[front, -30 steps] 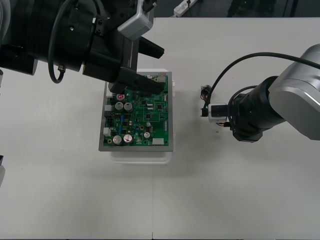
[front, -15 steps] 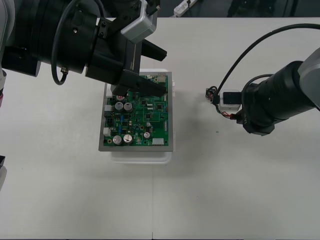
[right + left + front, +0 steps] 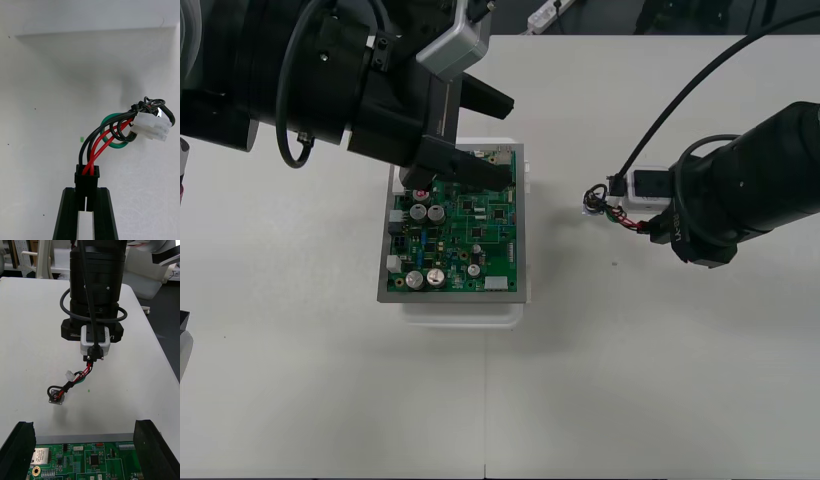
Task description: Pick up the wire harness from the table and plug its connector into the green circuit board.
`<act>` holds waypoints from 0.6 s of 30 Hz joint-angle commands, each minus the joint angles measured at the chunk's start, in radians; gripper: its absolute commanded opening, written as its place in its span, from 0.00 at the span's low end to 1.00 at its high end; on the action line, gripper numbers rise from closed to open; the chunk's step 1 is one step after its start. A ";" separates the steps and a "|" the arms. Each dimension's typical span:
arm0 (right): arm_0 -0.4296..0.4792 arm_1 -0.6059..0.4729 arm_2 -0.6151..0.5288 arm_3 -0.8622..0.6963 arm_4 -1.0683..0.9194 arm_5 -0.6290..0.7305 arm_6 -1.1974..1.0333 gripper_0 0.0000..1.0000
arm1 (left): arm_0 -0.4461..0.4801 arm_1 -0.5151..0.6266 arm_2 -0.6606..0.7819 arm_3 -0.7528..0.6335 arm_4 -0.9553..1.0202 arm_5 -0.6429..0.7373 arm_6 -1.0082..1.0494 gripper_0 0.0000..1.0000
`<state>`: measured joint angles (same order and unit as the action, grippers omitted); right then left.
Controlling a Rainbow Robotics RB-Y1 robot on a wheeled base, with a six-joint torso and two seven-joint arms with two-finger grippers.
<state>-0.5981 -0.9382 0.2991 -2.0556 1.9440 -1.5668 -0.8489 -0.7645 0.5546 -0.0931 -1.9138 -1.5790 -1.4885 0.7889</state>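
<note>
Because the harness is in one claw only, the coming move turns on where the board lies from that claw.
Right gripper (image 3: 86, 192): fingers closed down to a narrow slit, pinching the black plug (image 3: 87, 179) by its sides.
Wire harness (image 3: 604, 203): trails forward out of the right gripper's fingertips. The red and black wires (image 3: 98, 144) arch past a white connector block (image 3: 152, 126), and the metal socket (image 3: 56, 396) dangles at the outer end, apparently just clear of the table (image 3: 660, 380).
Long axis: slanting off to the right of the fingertips' line.
Green circuit board (image 3: 463, 236): ahead of the right gripper, beyond the dangling socket and well apart from it. It sits on its white base (image 3: 465, 311), with bare table between.
Left gripper (image 3: 478, 135): directly over the board's far end, fingers (image 3: 20, 452) spread wide, holding nothing.
Nearer arm: the left is nearer the board, but the right has the plug.
Judgement: the plug must travel forward to the board, then turn down to meet a header.
</note>
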 commanded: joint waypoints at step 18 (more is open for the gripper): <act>-0.026 -0.051 -0.095 -0.041 -0.240 -0.004 -0.081 0.00 | -0.018 0.065 0.111 0.065 0.211 -0.053 -0.040 0.76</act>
<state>-0.5981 -0.9497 0.2397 -2.0649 1.7404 -1.5668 -0.8916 -0.7645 0.5875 -0.0334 -1.8456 -1.3936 -1.4940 0.7889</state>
